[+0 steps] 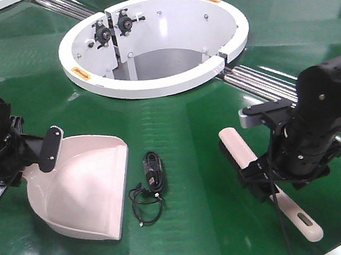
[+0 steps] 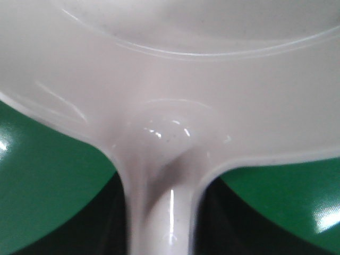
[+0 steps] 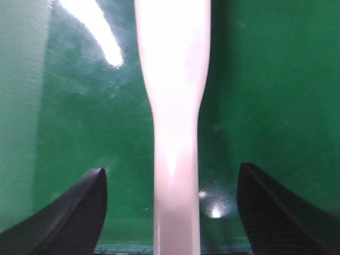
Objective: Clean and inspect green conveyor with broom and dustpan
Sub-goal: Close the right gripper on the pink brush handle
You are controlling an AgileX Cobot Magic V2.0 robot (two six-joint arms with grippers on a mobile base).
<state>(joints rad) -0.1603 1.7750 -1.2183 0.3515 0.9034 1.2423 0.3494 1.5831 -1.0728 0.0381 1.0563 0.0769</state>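
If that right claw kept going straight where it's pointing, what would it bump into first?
Most likely the handle of the broom, which runs between the open fingers of the right gripper; those fingers look set to pass either side and reach the green conveyor. Depth is unclear.

Brightly lit from above, white glare streaks all over the glossy green conveyor [image 1: 183, 126]. Both wrist views are soft; the dustpan [image 2: 212, 79] up close is pretty blurry.

White central ring [image 1: 153, 86] with black knobs [image 1: 124, 23] inside, tangled black cable [image 1: 153, 171] lying nearer the camera
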